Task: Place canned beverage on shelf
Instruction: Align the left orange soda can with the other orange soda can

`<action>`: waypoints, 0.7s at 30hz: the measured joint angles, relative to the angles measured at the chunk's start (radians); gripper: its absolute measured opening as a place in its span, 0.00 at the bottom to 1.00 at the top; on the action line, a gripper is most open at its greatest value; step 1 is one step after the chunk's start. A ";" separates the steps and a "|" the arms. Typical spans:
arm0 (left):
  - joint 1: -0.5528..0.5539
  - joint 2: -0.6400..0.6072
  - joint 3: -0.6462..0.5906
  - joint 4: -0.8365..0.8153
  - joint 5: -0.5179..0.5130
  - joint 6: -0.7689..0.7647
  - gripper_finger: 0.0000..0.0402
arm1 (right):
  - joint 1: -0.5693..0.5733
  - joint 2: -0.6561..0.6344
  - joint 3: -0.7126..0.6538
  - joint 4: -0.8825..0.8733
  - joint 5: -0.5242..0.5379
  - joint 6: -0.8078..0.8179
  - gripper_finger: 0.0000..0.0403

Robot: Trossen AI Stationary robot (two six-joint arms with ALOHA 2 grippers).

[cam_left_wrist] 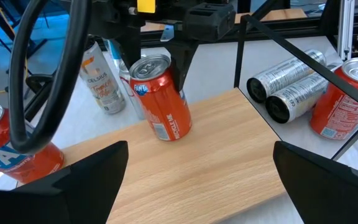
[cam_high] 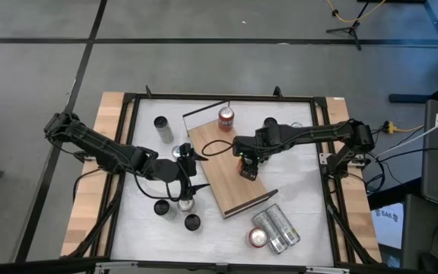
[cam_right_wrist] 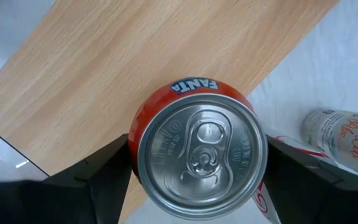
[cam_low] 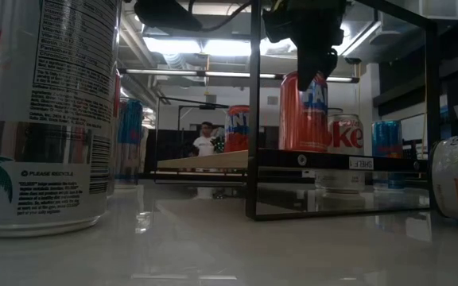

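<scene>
Right gripper (cam_right_wrist: 197,168) clamped on Fanta can (cam_right_wrist: 201,149) over shelf (cam_high: 230,171) (left gripper (cam_left_wrist: 197,174) apart)

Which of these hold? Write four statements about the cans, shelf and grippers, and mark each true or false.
1. The right gripper grips an orange can at the shelf. True.
2. The left gripper holds a can. False: it is open, with nothing between its fingers.
3. Two silver cans lie on their sides on the table. True.
4. No other can is on the shelf. False: a second orange can stands near its rail end.
</scene>
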 joint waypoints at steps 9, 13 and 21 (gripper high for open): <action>0.000 0.000 0.000 0.000 0.000 0.000 0.99 | 0.001 0.000 -0.001 0.000 0.017 0.000 0.76; 0.000 0.000 0.000 0.000 0.000 0.000 0.99 | 0.001 0.000 -0.001 0.000 0.012 -0.004 0.76; 0.000 0.000 0.000 0.000 0.000 0.000 0.99 | 0.000 0.000 -0.001 0.000 0.007 -0.028 0.76</action>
